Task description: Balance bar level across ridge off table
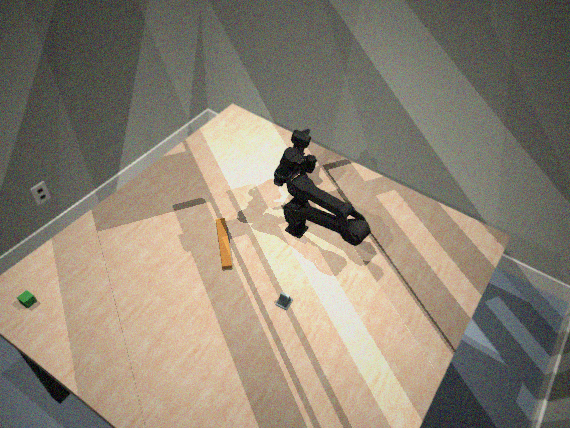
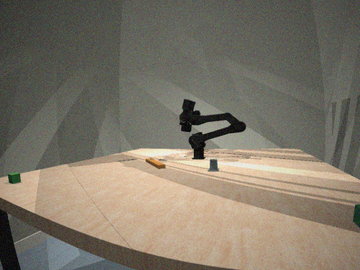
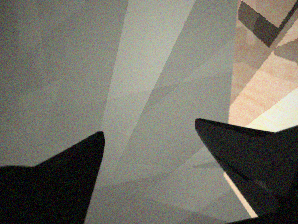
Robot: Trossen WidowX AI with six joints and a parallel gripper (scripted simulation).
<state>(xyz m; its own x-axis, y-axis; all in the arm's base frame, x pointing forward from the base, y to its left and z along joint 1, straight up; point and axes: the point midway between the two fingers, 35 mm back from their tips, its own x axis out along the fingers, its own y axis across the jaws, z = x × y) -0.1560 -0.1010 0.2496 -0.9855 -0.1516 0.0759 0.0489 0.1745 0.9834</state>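
The orange bar (image 1: 224,247) (image 2: 155,163) lies flat on the table (image 1: 165,310) (image 2: 104,195), to the left of the arm's base. The ridge is a small grey-blue block (image 1: 284,301) (image 2: 213,164) standing upright on the table, apart from the bar, with nothing on it. My gripper (image 1: 301,132) (image 3: 150,129) is raised high above the table, away from the bar and the ridge. Its two dark fingers stand wide apart in the wrist view, with only the grey wall showing between them. Bar and ridge do not show in the wrist view.
A green cube (image 1: 27,299) (image 2: 14,178) sits near the table's far left edge. Another green block (image 2: 357,215) is cut off at the right border of the exterior view. Grey walls stand behind the table.
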